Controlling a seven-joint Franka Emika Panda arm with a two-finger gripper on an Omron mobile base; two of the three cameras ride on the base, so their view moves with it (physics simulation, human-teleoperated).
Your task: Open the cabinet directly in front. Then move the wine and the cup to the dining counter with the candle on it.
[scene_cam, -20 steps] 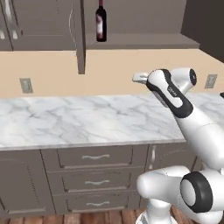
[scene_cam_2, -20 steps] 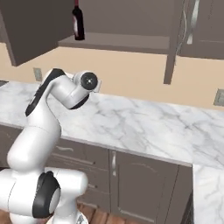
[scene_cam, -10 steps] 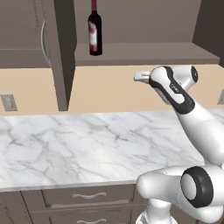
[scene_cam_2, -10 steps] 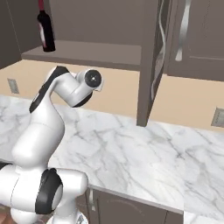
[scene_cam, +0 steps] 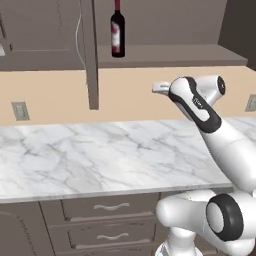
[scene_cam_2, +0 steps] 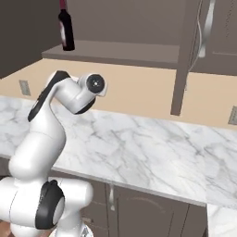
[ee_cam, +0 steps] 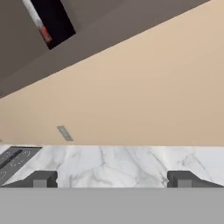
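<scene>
The cabinet (scene_cam: 170, 54) stands open, its left door (scene_cam: 90, 60) swung out edge-on and its right door (scene_cam_2: 183, 60) likewise. The wine (scene_cam: 118, 33) stands upright on the cabinet's bottom shelf, also seen as the wine (scene_cam_2: 66, 30) and, at the upper left of the hand view, the wine (ee_cam: 49, 21). My gripper (ee_cam: 112, 180) is open with nothing between its fingertips (ee_cam: 42, 179); it points at the beige wall below the shelf, lower than and right of the bottle. The cup and the dining counter with the candle are out of view.
A long marble worktop (scene_cam: 100, 160) runs under the cabinet, over drawers (scene_cam: 110, 207). Wall outlets (scene_cam: 20, 110) sit on the beige backsplash (scene_cam_2: 139, 92). My arm (scene_cam: 200, 107) rises over the worktop's front edge. A dark grey panel (ee_cam: 13, 159) lies at the worktop's far left.
The base has driven closer, so the whole scene has shifted and grown in both base views. The arm holds the same pose and the gripper stays open.
</scene>
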